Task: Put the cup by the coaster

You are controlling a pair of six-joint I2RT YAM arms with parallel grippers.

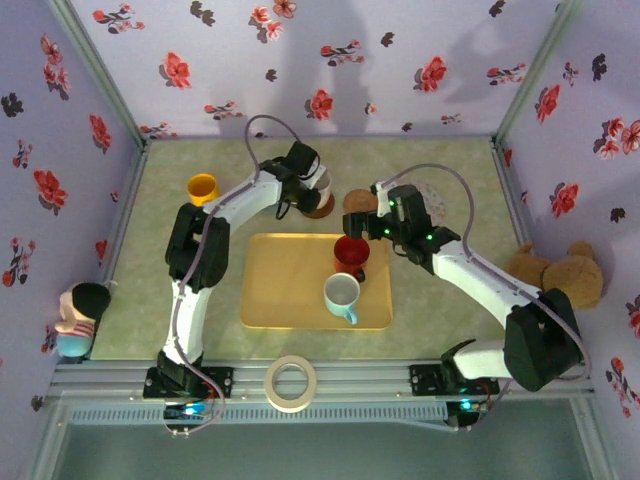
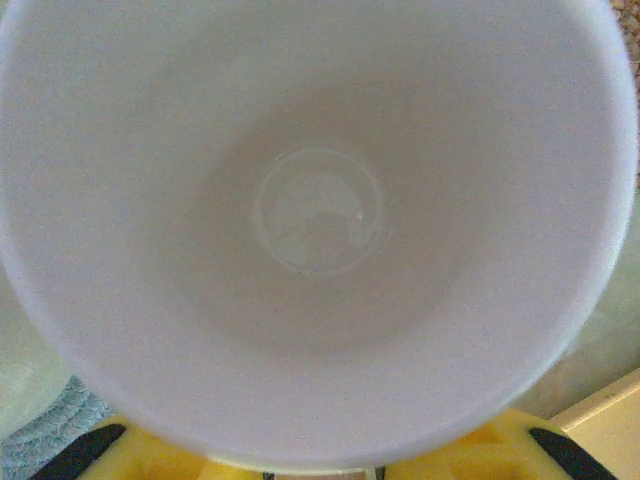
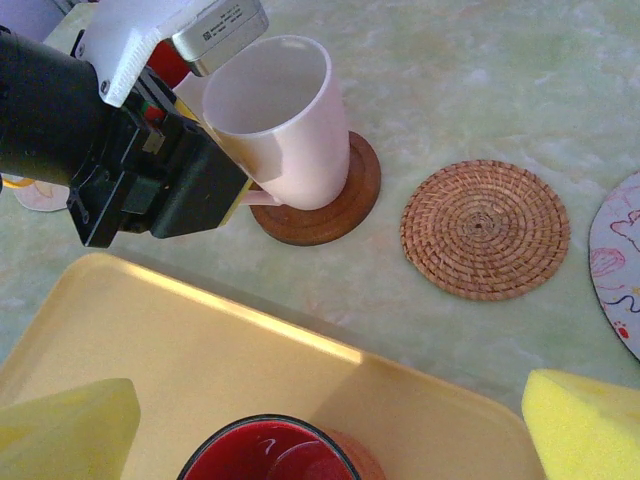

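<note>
Cup (image 3: 285, 120): white, tilted, base on the brown coaster (image 3: 355, 195).
Left gripper (image 3: 215, 180): jaws against the cup's handle side; cannot tell whether they clamp it.
Right gripper (image 3: 325, 430): jaws wide open, empty, above the red cup (image 3: 270, 455) on the tray (image 3: 150, 340).
Woven coaster (image 3: 485, 228): on the tabletop (image 3: 500, 80), just beside the brown one.

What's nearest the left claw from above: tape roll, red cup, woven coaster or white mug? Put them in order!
From the left claw:
1. woven coaster, just right of it.
2. red cup, on the tray's far side.
3. white mug, tray's near side.
4. tape roll, at the very front.
</note>
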